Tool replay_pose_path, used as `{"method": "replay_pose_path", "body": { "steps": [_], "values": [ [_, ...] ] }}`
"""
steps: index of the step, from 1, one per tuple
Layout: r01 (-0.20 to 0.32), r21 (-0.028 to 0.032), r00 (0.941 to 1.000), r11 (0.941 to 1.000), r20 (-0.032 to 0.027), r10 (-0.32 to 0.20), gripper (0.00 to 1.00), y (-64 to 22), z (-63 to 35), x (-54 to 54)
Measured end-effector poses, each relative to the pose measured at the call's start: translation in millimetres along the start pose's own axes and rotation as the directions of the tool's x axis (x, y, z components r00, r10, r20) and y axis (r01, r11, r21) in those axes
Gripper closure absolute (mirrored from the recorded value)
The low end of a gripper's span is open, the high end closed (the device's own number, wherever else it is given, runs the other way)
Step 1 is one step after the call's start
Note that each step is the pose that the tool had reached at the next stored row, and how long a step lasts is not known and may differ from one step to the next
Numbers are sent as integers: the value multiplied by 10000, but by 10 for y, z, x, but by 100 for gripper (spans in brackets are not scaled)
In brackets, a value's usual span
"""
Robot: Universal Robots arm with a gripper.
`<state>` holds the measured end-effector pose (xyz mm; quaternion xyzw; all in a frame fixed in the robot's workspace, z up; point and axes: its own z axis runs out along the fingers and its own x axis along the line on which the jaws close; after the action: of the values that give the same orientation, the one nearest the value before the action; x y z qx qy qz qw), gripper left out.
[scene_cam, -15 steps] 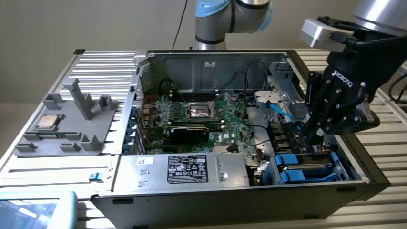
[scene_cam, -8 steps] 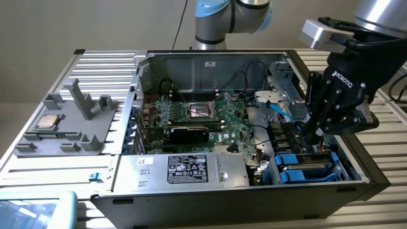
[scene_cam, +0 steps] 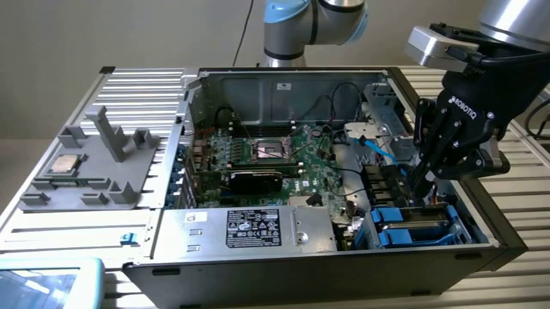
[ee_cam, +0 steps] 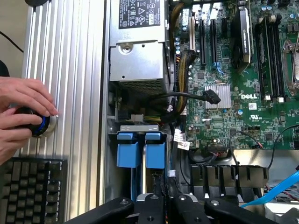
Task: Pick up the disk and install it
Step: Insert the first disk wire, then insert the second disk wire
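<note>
The black robot gripper (scene_cam: 418, 193) reaches down into the front corner of the open black metal computer case (scene_cam: 301, 278), its tip at the rectangular silver-grey hard disk in blue plastic rails (scene_cam: 419, 223). I cannot tell from my station whether it is clamped or loose. The disk sits low in that corner, so I judge the pickup done and the seating close to finished (not confirmed). The case also holds the green motherboard (scene_cam: 292, 154) and the grey metal power-supply box with a black label (scene_cam: 249, 228). On the exterior view's left, a grey plastic fixture tray (scene_cam: 86, 193) carries a small square silver chip (scene_cam: 66, 165).
</note>
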<state>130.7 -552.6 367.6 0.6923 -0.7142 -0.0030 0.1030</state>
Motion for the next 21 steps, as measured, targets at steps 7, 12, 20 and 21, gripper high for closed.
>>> {"method": "replay_pose_path", "body": {
  "steps": [7, 12, 20, 21],
  "values": [
    [1, -2, 10000, 10000, 1, -1, 86, 0, 0, 0],
    [1, -2, 10000, 10000, 1, -1, 86, 0, 0, 0],
    [-28, 14, 9998, 10000, -181, 28, 86, 10, 8, -1],
    [-30, 15, 9998, 10000, -195, 30, 86, 10, 10, -1]
  ]
}}
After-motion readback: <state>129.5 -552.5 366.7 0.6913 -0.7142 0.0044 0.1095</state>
